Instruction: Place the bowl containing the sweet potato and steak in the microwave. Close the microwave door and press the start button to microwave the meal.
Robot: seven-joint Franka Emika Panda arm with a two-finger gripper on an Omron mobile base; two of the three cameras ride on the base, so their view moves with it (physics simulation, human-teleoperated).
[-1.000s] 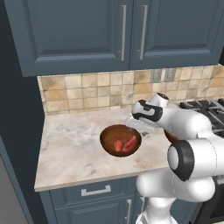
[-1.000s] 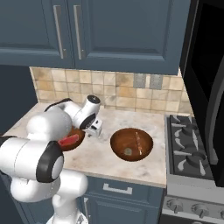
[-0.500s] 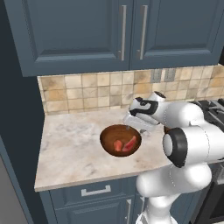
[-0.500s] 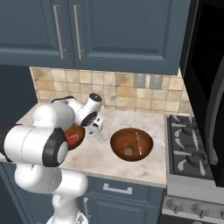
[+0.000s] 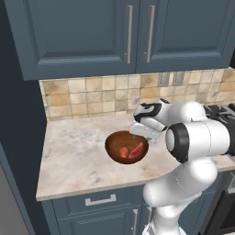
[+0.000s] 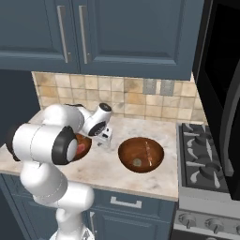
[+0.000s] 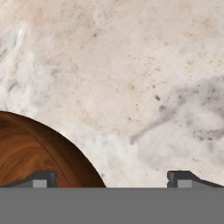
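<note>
Bowl (image 5: 126,147) w/ food sits centre of left base view, on the marble counter (image 5: 73,156), slightly below mid-frame. Inside it: orange sweet potato (image 5: 124,151) at left, red steak (image 5: 137,149) strip just right of it, touching or nearly so. In right base view the bowl (image 6: 83,145) is at mid-left, mostly hidden behind the white arm; only a brown rim and a bit of red show.

Gripper (image 5: 139,134) hangs at the bowl's upper-right rim in left base view; in right base view the gripper (image 6: 105,138) points down at the counter just right of that bowl. Hand view: fingertips (image 7: 43,178) at the bottom edge are spread wide apart, the bowl rim between them; left tip over the bowl's inside in lower left, right tip over bare counter.

2nd wooden bowl (image 6: 140,154), no orange/red food, centre of right base view, apart from the gripper. Stove (image 6: 206,164) at lower right, black microwave (image 6: 220,84) above it along the right edge. Blue cabinets (image 5: 124,32) across the top, tile backsplash (image 5: 92,94) below them.
</note>
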